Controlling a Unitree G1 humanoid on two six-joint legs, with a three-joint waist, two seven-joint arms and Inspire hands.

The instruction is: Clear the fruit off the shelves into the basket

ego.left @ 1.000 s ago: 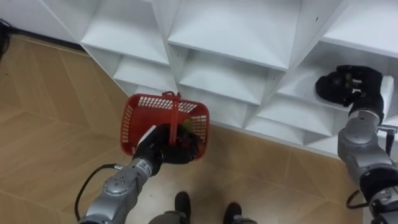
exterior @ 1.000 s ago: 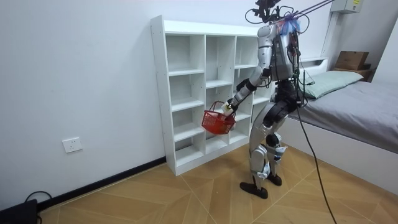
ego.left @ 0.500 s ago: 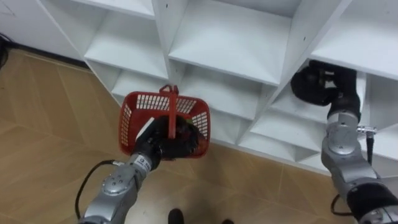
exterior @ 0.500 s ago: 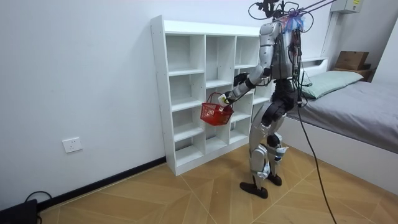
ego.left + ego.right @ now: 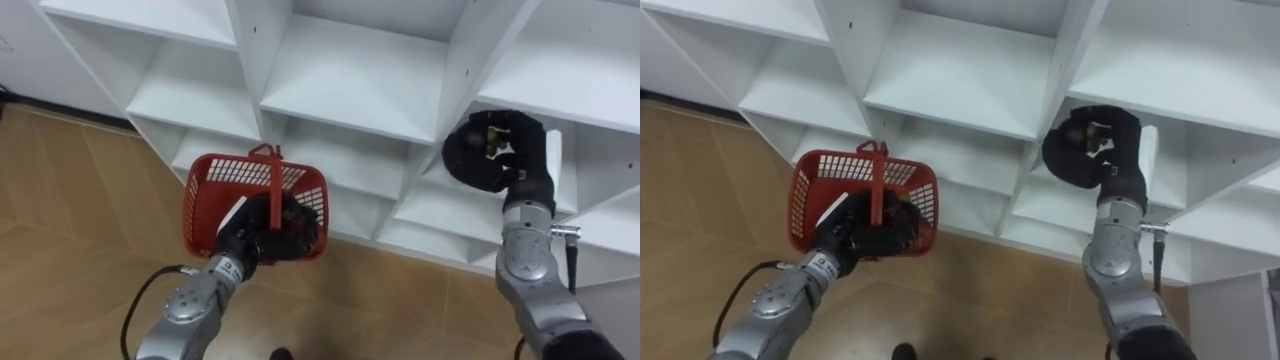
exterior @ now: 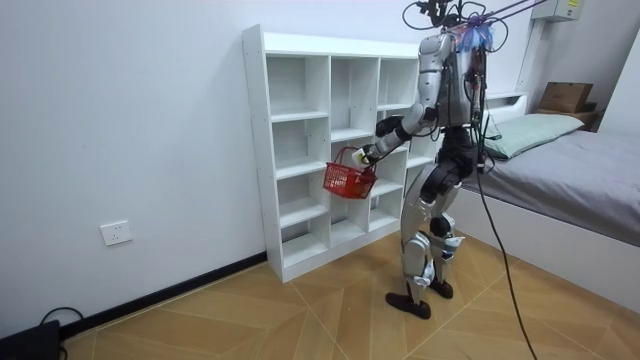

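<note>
My left hand point(image 5: 262, 236) is curled round the upright handle of a red mesh basket point(image 5: 213, 178) and holds it in the air before the lower shelves; what lies inside is hidden behind the hand. In the room view the basket point(image 6: 348, 181) hangs close to the white closet point(image 6: 300, 150). My right hand point(image 5: 492, 158) is raised at the mouth of a shelf compartment to the right, fingers curled round a small yellowish fruit point(image 5: 492, 141) that just peeks out. The right eye view shows that hand point(image 5: 1095, 150) right of the basket point(image 5: 826, 172), a clear gap between them.
The white closet of open compartments point(image 5: 350, 70) spans the top of my view, with its dividers close to both hands. Wooden floor point(image 5: 70, 210) lies below. In the room view I stand facing the closet, with a bed point(image 6: 580, 170) behind me.
My right hand has come left and out of the shelf compartment, fingers still curled. The left arm has lifted the basket a little. My view has tipped up towards the shelves.
</note>
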